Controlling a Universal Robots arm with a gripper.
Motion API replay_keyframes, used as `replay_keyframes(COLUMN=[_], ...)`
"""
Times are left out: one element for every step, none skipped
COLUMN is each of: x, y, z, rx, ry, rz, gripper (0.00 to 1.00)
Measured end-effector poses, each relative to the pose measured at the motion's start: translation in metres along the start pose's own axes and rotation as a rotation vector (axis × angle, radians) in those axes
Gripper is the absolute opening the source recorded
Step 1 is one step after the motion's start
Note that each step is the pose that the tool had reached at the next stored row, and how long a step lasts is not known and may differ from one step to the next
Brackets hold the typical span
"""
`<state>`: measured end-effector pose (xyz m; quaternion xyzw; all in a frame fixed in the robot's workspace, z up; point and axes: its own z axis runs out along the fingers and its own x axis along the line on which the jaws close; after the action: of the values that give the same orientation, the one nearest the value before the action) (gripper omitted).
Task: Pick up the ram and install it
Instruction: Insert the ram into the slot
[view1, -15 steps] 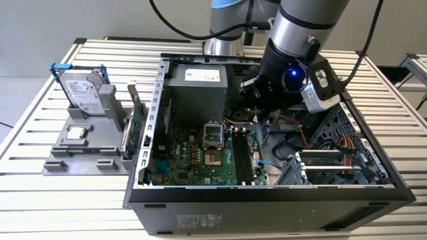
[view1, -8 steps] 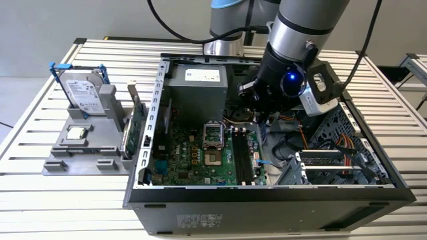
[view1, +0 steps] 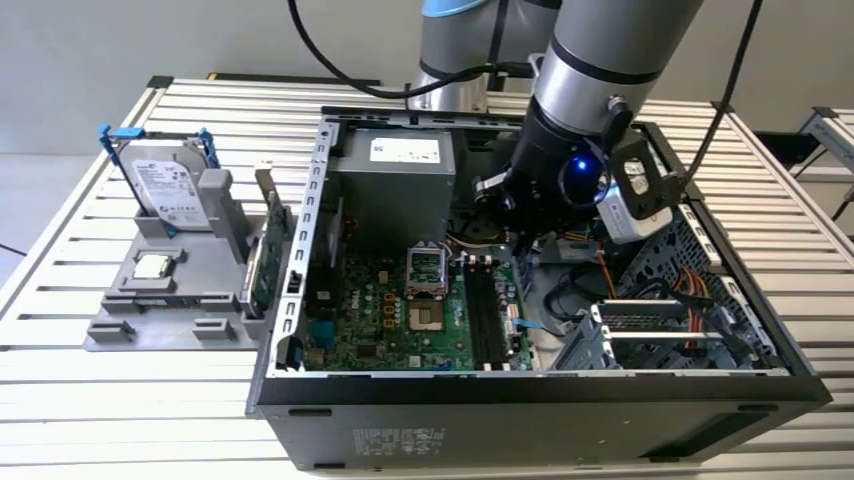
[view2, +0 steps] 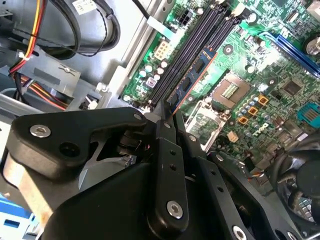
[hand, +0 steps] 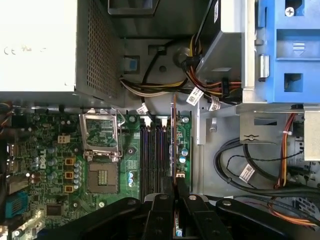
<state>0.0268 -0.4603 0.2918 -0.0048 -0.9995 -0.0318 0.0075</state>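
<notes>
Above the black memory slots (hand: 152, 155) of the green motherboard (hand: 55, 165), inside the open computer case (view1: 747, 390), the claw (hand: 175, 200) is clamped on the ram (hand: 174, 150), its black fingers (hand: 161, 212) pinching the stick from both flat faces. In the first wrist view the ram shows edge-on as a thin strip with an orange-lit rim, standing just beside the slots on the side away from the CPU socket (hand: 101, 137). In the second wrist view its bluish-dark face with small chips (view2: 197, 67) runs parallel to the slots. Whether its bottom edge has met a slot I cannot tell.

The stick looks light, stiff and flat, a bare circuit board that would tolerate no bending. Its faces are smooth, so a squeeze across the two faces near the middle of the top edge seems the sound hold, keeping it square to the slot. The contact edge and the chips are the delicate parts.

The socket is a square metal frame, shiny against the matte board. Beyond the slots from the socket lie glossy black cables and orange and yellow wires (hand: 205, 80). Outside the case, on the slatted metal tabletop (view1: 80, 380), a grey holder (view1: 174, 310) carries a silver hard drive (view1: 171, 190) in a blue frame.
</notes>
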Motion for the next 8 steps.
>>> replay_keyframes(x=[0.0000,0.0000,0.0000,-0.0001,-0.0001,-0.0001,-0.0001,-0.0002], y=[-0.0007,-0.0014,-0.0020,-0.0025,-0.0029,-0.0033,-0.0040,-0.0047], z=[0.0007,0.0015,0.0024,0.0036,0.0048,0.0057,0.0065,0.0071], rx=[0.0002,0.0001,0.0000,-0.0001,-0.0001,0.0001,0.0003,0.0003], ry=[0.0001,0.0001,0.0002,0.0001,0.0002,0.0002,0.0003,0.0003], rz=[0.000,-0.001,-0.001,-0.001,-0.002,-0.002,-0.002,-0.003], gripper=[0.00,0.00,0.00,0.00,0.00,0.00,0.00,0.00])
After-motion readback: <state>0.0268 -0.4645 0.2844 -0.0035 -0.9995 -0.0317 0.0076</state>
